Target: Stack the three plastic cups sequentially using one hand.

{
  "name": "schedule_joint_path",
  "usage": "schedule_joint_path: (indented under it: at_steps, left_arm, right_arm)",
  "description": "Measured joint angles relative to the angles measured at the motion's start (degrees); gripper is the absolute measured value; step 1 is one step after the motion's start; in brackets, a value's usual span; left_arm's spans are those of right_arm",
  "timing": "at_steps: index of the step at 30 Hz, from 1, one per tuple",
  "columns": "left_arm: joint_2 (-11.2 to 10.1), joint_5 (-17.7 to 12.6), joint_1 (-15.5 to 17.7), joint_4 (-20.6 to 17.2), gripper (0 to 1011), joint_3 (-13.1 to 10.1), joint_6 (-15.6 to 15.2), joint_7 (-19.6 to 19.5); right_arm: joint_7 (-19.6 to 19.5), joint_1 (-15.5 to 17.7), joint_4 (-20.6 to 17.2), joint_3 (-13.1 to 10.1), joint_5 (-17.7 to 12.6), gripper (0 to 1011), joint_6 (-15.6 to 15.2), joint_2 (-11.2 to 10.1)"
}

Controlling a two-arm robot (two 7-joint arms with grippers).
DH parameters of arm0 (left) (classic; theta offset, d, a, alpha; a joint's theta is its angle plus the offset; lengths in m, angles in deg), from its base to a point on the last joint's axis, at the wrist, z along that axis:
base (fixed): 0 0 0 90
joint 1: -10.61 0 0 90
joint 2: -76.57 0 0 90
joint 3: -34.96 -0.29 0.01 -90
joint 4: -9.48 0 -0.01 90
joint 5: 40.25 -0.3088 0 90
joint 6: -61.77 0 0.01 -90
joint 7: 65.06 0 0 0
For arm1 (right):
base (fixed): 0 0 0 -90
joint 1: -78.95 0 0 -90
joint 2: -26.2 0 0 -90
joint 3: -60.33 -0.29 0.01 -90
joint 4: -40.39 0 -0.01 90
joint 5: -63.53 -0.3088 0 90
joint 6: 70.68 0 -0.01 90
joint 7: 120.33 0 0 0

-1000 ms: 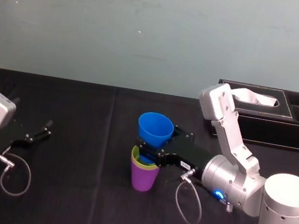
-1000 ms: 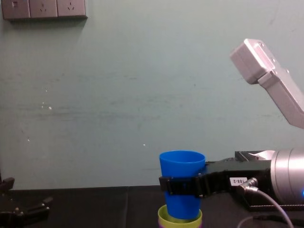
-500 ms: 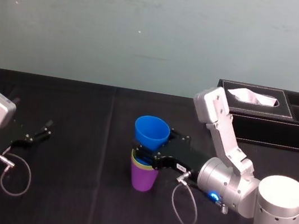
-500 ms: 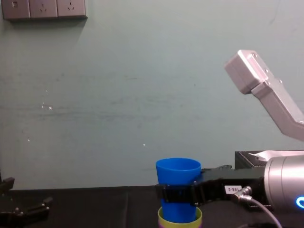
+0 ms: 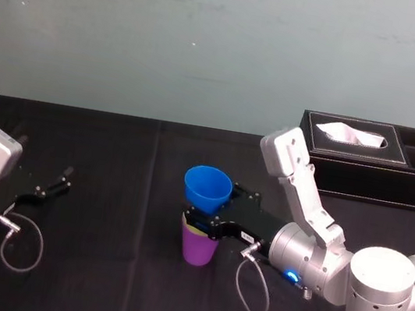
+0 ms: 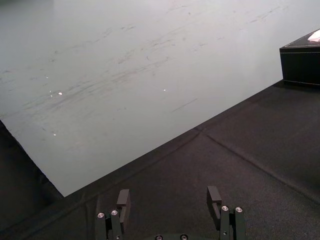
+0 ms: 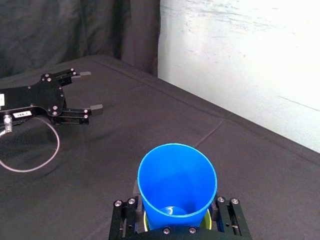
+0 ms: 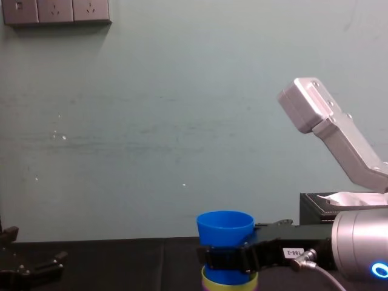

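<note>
The right gripper is clenched round the blue cup, jaws pressed on either side of its lower wall. The cup is upright, its base sunk into the yellow-green cup, which sits nested in the purple cup at the middle of the black table. Over on the left, the left gripper hovers above the table, jaws spread and holding nothing. A black tissue box stands at the far right.
</note>
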State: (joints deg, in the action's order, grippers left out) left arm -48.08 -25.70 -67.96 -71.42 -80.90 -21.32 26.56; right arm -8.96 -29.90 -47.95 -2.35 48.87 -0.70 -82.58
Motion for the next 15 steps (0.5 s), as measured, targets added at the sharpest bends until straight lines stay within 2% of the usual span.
schedule_joint_path:
  at_steps: [15]
  left_arm:
    - [0.0,0.0,0.0,0.0,1000,0.0,0.0,0.0]
  right_arm:
    - [-0.3,0.3,0.9,0.0,0.7,724,0.9,0.5]
